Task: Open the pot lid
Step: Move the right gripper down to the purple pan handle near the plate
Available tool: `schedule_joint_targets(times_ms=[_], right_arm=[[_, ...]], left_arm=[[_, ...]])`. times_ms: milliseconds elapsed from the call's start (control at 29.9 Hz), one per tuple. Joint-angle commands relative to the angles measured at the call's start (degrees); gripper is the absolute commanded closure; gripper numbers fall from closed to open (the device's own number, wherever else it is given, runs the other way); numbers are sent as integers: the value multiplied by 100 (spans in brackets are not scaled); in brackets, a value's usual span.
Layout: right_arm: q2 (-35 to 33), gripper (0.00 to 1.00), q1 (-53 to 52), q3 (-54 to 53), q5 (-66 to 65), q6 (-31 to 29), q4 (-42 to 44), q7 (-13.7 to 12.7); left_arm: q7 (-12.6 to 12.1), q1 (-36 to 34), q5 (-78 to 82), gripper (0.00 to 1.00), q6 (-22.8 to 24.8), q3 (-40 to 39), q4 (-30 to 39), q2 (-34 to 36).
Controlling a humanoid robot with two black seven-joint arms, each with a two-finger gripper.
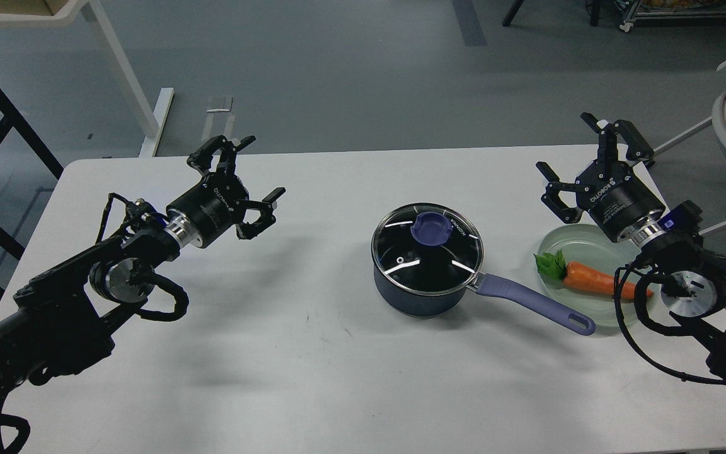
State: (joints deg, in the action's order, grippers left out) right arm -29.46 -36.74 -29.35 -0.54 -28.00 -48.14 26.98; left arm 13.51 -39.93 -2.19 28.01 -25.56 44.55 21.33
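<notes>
The dark blue pot [423, 296] stands near the middle of the white table [312, 378], its lavender handle [536, 304] pointing right and toward me. The clear glass lid [427, 248] sits on the pot, with its purple-blue knob [432, 226] at the centre. My left gripper [254, 176] hovers open well to the left of the pot, holding nothing. My right gripper [580, 156] hovers open to the right of the pot, above the far edge of the dish, also holding nothing.
A pale green glass dish [568, 243] with a toy carrot [593, 279] lies right of the pot, under my right arm; the pot handle's end reaches its near edge. Table legs and a black frame stand beyond the far left edge.
</notes>
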Motion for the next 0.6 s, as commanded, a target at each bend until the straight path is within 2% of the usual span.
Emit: schedule_joint_targets(times_ms=[0, 201, 368, 435, 568], right_arm=[[-25, 0, 0, -18, 1, 0, -20, 0], [-182, 0, -9, -18, -8, 0, -352, 18], [-1271, 0, -18, -44, -297, 0, -1275, 27], [-1912, 0, -105, -167, -831, 0, -1635, 27], [-2572, 0, -412, -448, -2025, 0, -2049, 35]], left_arm=[[3, -6, 0, 1, -1, -45, -34, -15], [3, -94, 0, 1, -1, -2, -104, 82], [29, -428, 17, 1, -164, 104, -376, 617], [47, -586, 8, 1, -146, 95, -613, 767], [64, -683, 43, 1, -137, 104, -702, 864]])
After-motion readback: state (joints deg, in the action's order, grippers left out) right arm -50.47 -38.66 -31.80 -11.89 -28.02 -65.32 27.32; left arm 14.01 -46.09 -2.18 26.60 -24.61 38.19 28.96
